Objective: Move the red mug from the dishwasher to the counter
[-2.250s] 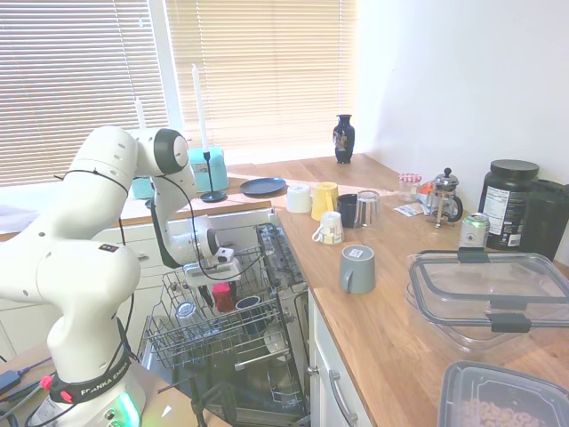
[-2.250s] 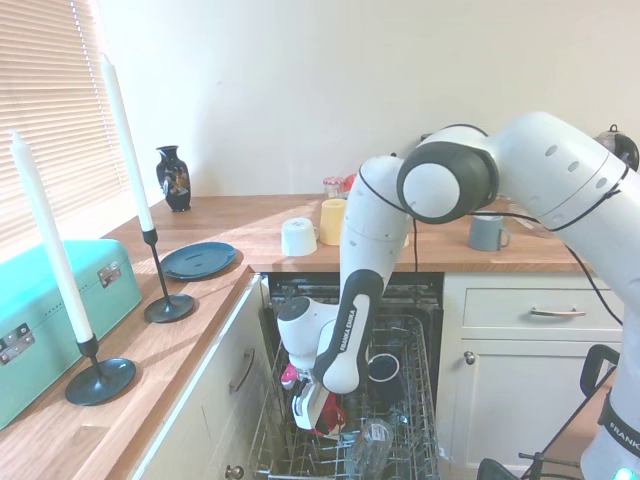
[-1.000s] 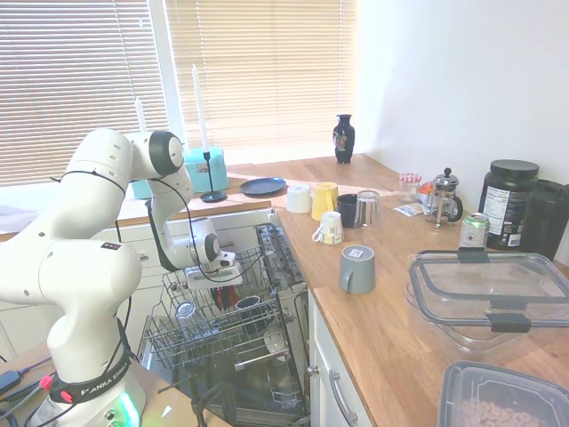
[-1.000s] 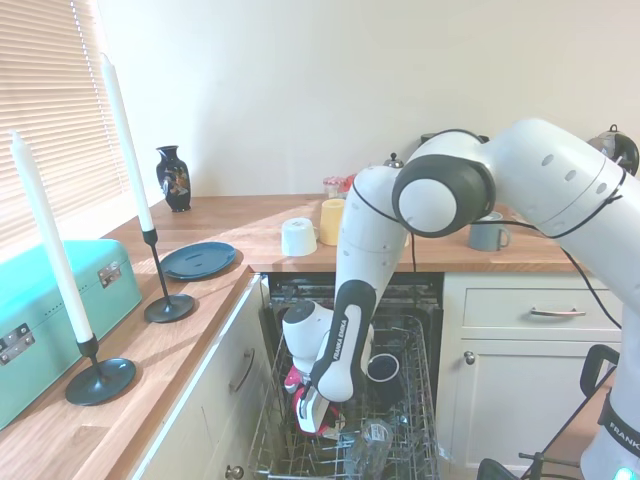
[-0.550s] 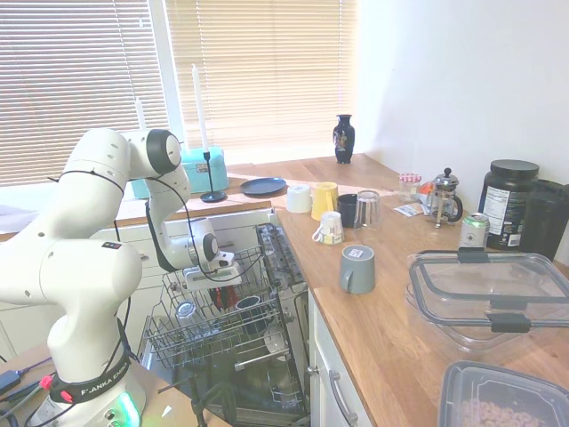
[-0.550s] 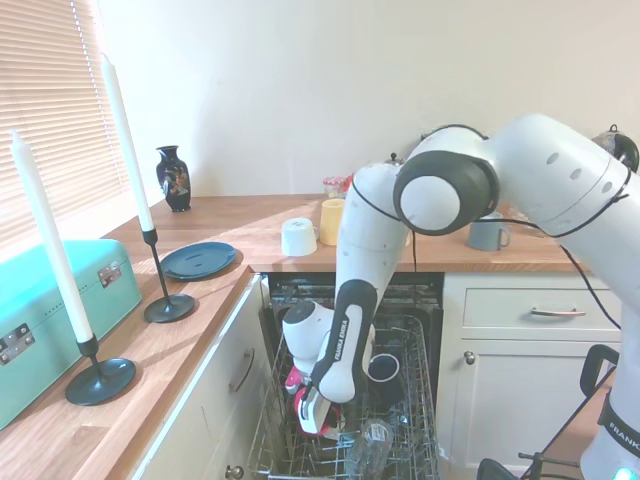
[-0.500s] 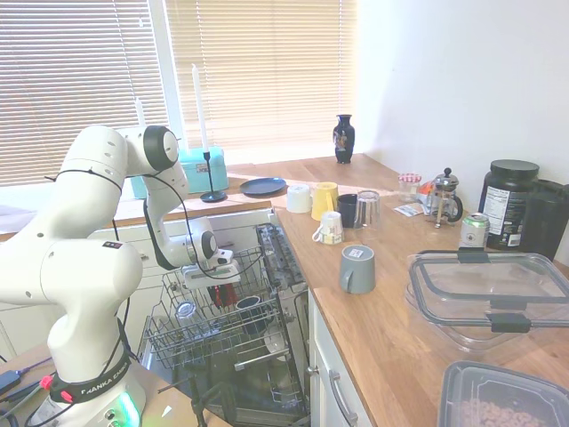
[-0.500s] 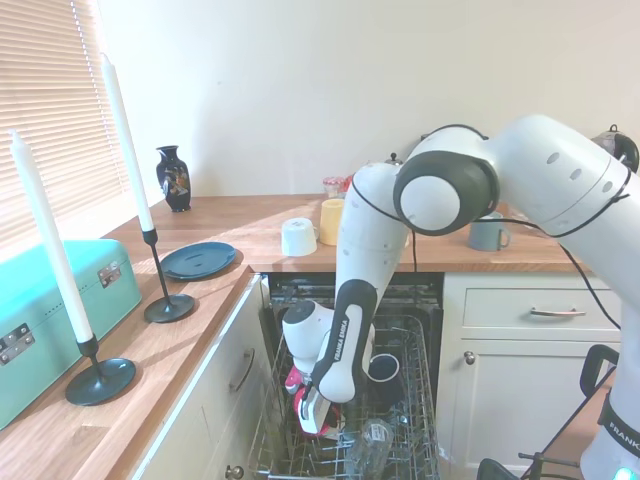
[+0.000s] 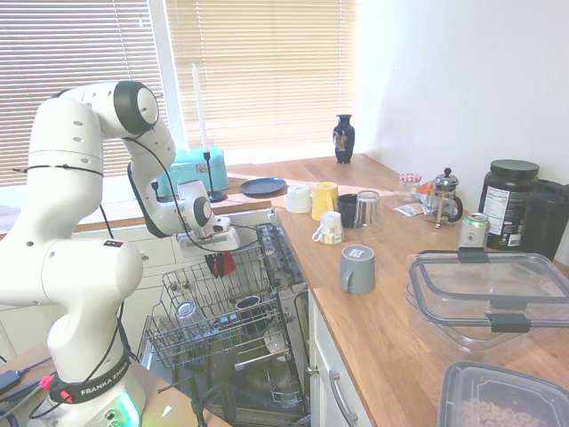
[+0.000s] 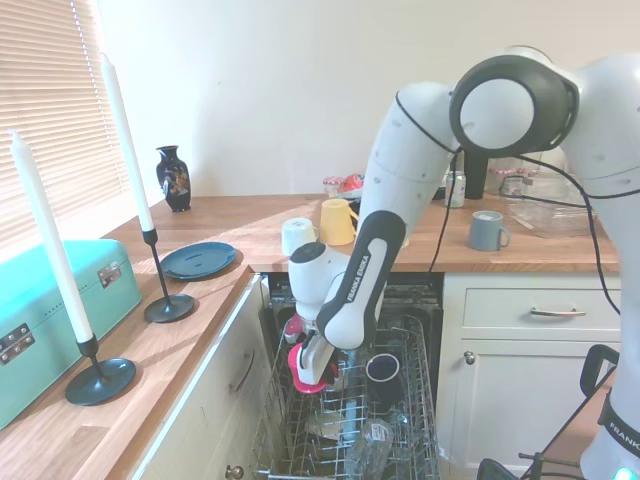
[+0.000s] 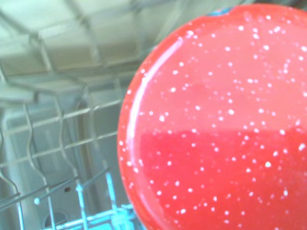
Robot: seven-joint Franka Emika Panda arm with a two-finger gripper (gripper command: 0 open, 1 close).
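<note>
The hand [image 10: 312, 368] is clenched on the red mug [image 10: 309, 372], gripping it from above and holding it in the air, clear of the wire rack [image 10: 345, 425] of the dishwasher [image 9: 267, 356]. In the first exterior view the red mug [image 9: 222, 263] hangs just under the hand [image 9: 219, 258], above the back part of the pulled-out wire rack [image 9: 213, 316]. The wrist view is nearly filled by the glossy red mug [image 11: 216, 124], speckled with white dots, with the grey rack wires [image 11: 53, 143] blurred behind it.

Left in the rack below are a dark mug [image 10: 382, 368] beside the hand, a clear glass [image 10: 372, 440] towards the front, and another glass [image 9: 185, 310] lying near the rack's outer edge.

The counter [image 9: 373, 311] runs along beside the open dishwasher. On it stand a white mug [image 9: 299, 198], a yellow mug [image 9: 324, 200], a black mug [image 9: 348, 210], a clear tumbler [image 9: 367, 208], a small white cup upside down and a grey mug [image 9: 357, 268] upside down nearer the edge. Further along are a French press [image 9: 444, 197], a can [image 9: 474, 230], a large dark tub [image 9: 508, 203] and clear lidded containers [image 9: 489, 302]. At the far corner stands a dark vase [image 9: 344, 139], with a blue plate [image 9: 263, 187], a candlestick [image 9: 210, 156] and a turquoise box [image 9: 191, 169] by the window.
</note>
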